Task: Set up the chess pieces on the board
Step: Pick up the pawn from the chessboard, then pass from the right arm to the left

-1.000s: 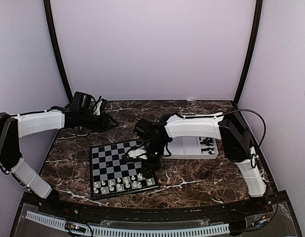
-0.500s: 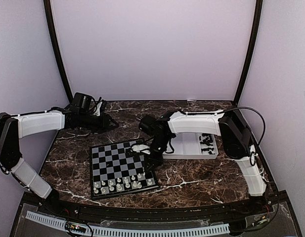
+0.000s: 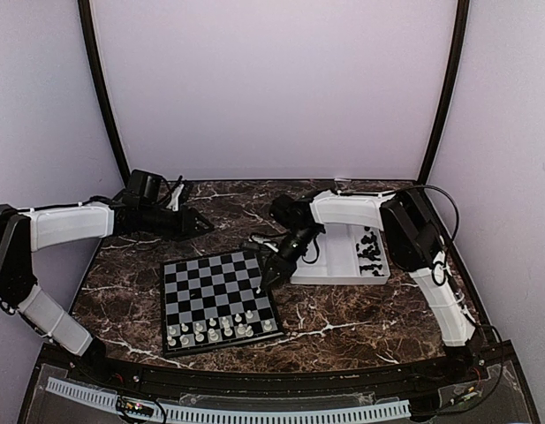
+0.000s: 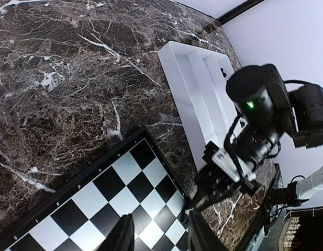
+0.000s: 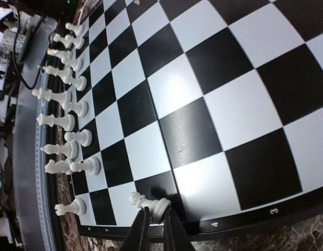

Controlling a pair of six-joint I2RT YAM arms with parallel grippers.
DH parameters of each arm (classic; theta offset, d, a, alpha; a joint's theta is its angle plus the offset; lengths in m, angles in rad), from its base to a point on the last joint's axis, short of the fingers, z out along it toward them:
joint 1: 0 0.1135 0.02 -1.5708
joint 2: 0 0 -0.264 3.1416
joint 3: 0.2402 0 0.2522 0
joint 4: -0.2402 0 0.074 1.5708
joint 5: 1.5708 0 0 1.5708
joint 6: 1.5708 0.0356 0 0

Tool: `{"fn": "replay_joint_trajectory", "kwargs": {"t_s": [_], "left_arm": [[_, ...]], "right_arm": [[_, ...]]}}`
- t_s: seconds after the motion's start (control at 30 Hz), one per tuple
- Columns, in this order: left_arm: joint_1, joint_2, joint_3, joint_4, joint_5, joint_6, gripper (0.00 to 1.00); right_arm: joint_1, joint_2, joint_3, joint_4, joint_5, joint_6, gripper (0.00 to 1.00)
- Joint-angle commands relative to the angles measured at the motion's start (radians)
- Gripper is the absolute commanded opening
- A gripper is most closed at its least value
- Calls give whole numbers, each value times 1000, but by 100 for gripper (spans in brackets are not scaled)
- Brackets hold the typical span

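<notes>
The dark marble bench point(image 3: 343, 318) carried the board point(image 3: 206, 283), which lay flat towards its near edge. A white tray point(image 3: 343, 265) sat near the board's far right corner, apart from it.

The left pincer point(image 4: 160, 217) hung beyond the board's far left corner. Its fingers were spread with nothing between them, and only chequered squares showed through the gap.

The right pincer point(image 5: 156, 215) was low at the board's right edge, its fingers nearly pressed together with a thin gap left. Their tips stood right at the base of a white pawn point(image 5: 148, 203), and whether they pinched it could not be told.

White men point(image 3: 221, 331) stood upright along the board's two nearest rows. The pawn, tipped over, was at a black square by the right rim, farther in than those rows. Black men point(image 3: 371, 252) clustered in the tray compartment farthest from the board.
</notes>
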Motion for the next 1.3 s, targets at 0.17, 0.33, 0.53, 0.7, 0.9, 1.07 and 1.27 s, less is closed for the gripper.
{"fn": "replay_joint_trajectory", "kwargs": {"t_s": [0.17,0.33,0.53,0.7,0.9,1.07,1.27], "left_arm": [[-130,-120,-22,-103,-103,250,34],[-276,-136,-48,-106,-244,349,32],[-368,-179,-133,41,-283,387,31],[-412,-123,-165,115,-277,375,31],[-475,-79,-171,157,-328,390,31],[-491,-35,-153,154,-341,407,31],[-506,18,-122,126,-415,417,32]], "right_arm": [[-48,71,16,32,-216,185,9],[-55,81,1,84,-273,264,8],[-56,77,-25,131,-313,319,8],[-57,77,-30,144,-313,335,8],[-56,66,-41,155,-329,345,8],[-56,63,-44,163,-346,352,8],[-56,58,-48,163,-358,351,8]]}}
